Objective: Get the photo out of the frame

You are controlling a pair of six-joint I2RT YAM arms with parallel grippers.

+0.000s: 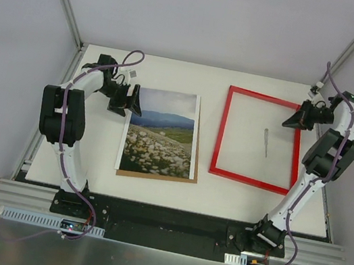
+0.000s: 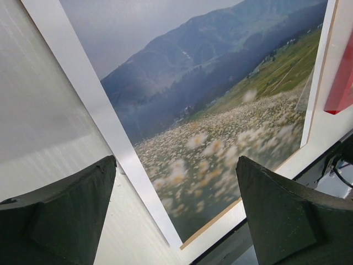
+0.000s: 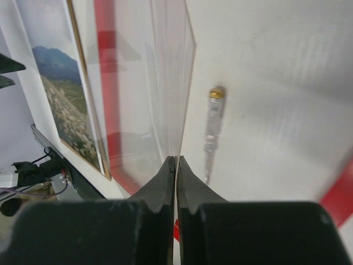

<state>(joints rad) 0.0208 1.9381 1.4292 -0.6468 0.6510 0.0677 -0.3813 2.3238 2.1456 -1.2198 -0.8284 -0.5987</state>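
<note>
The photo (image 1: 161,133), a mountain meadow print with a white border, lies face up on a brown backing board (image 1: 155,177) left of centre. It also fills the left wrist view (image 2: 220,110). The red frame (image 1: 220,130) lies to its right, apart from it. My left gripper (image 1: 130,105) hovers open over the photo's far left corner, its fingers (image 2: 176,160) holding nothing. My right gripper (image 1: 290,121) is at the frame's far right corner. Its fingers (image 3: 176,158) are shut on the edge of the clear pane (image 3: 171,83), which rises away from the tips.
A slim clear tester pen (image 1: 266,143) with a brass cap lies on the table inside the frame's opening, also seen from the right wrist (image 3: 212,127). Metal posts and pale walls enclose the table. Both arm bases sit on the black rail at the near edge.
</note>
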